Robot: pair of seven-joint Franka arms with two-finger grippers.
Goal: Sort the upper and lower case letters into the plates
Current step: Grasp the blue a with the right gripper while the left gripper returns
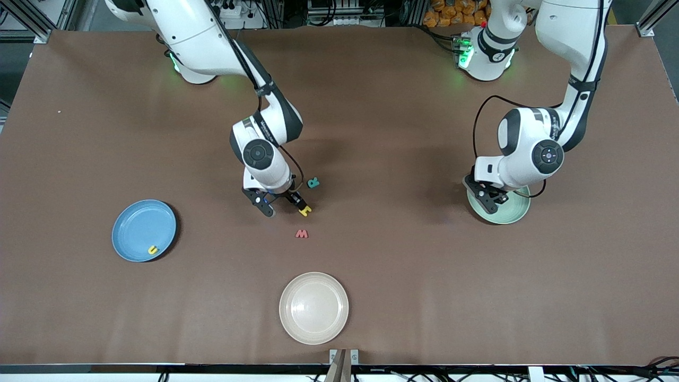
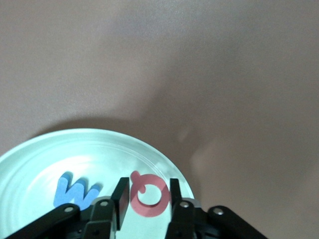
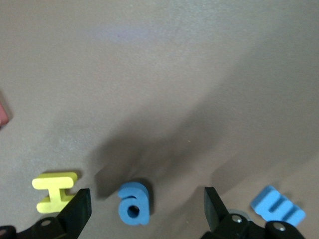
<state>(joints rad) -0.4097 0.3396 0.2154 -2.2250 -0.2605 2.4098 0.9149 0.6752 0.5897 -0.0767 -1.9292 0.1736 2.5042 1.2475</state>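
Starting at nine o'clock, the blue plate [image 1: 144,230] holds a yellow u [image 1: 153,250]. Centrally, the right gripper [image 1: 283,205] hangs spread around a blue a [image 3: 134,203], risking nudging the yellow H [image 3: 54,191] beside it. At three o'clock, the left gripper [image 1: 489,198] stands part-open over the red Q [image 2: 147,194] lying in the green plate [image 1: 517,211].

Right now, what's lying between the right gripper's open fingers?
In the right wrist view, a blue letter a lies on the table between the right gripper's fingers.

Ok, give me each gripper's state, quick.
Left gripper: over the mint plate, fingers apart around the red Q, not gripping.
Right gripper: open, straddling the blue a.
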